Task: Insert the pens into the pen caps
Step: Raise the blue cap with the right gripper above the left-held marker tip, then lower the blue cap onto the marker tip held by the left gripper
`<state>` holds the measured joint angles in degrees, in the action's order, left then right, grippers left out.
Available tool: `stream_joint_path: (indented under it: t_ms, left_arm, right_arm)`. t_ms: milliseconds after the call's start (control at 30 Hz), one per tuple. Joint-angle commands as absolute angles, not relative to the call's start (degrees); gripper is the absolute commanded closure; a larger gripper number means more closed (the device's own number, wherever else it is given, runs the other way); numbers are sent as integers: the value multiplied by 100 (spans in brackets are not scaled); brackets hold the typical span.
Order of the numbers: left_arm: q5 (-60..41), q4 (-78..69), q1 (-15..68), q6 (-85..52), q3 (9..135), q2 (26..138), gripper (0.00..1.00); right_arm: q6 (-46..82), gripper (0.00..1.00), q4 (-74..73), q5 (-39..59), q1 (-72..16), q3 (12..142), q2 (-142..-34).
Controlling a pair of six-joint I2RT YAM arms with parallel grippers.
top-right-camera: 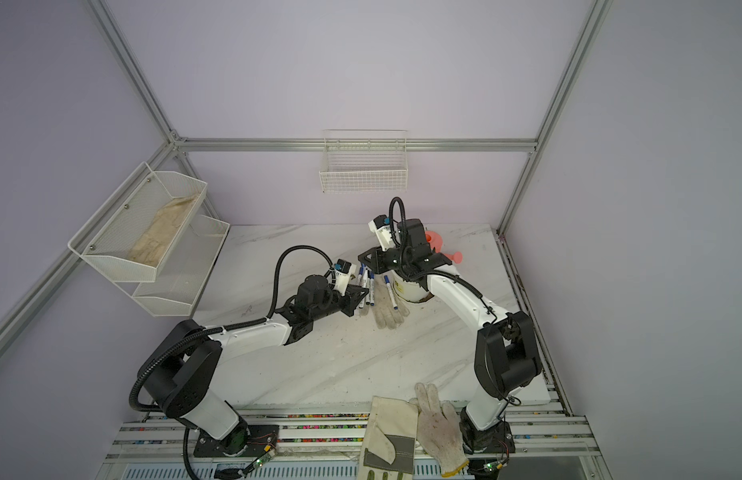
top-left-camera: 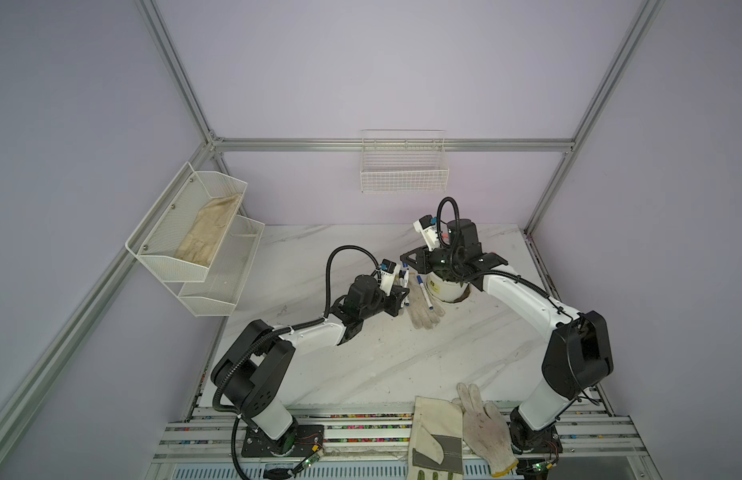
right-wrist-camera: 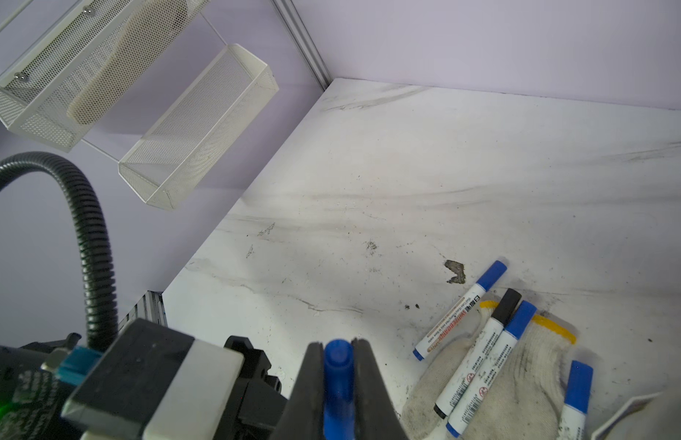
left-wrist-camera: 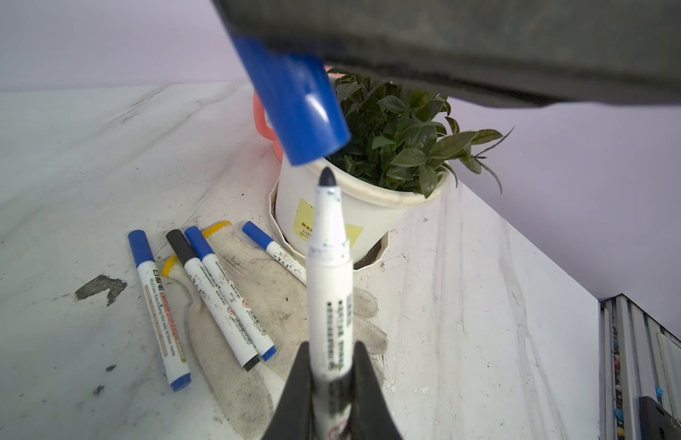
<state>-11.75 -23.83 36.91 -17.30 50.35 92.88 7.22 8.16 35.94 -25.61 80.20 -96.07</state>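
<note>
While left jaws clamp the uncapped pen (left-wrist-camera: 328,289) and right jaws pinch the blue cap (left-wrist-camera: 299,106) near the plant pot (left-wrist-camera: 390,215), I judge the cap needs squaring to the nib (left-wrist-camera: 326,178) first.

Pens (left-wrist-camera: 217,304) on glove (left-wrist-camera: 278,304) beside pot (left-wrist-camera: 384,213)

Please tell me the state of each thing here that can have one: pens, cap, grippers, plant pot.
Left gripper: shut on the held pen.
Held pen: uncapped, tip bare, near the blue cap.
Right gripper: shut on the blue cap.
Blue cap: off the pen, close to its tip.
Four loose pens: capped, lying flat.
Plant pot: upright.
</note>
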Motion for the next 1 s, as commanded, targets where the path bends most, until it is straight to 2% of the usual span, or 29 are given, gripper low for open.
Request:
stream_joint_path:
  t_ms: [0,567,800,967]
  left_arm:
    - [-1147,-2786,3710,-1607,5282,9158,100]
    - [-914,-2970,3700,-1745,5150,9138,100]
    - [-900,-3048,3661,-1843,5168,9154,100]
    - [-1048,-3626,3490,-2277,5109,9195,100]
  right_arm:
    - [747,100,677,3509,-2558,8012,-9597]
    - [703,100,728,3440,-2550,7928,-9527]
    - [695,100,730,3597,-2550,7884,-9475]
    - [820,100,714,3941,-2458,7803,-9442]
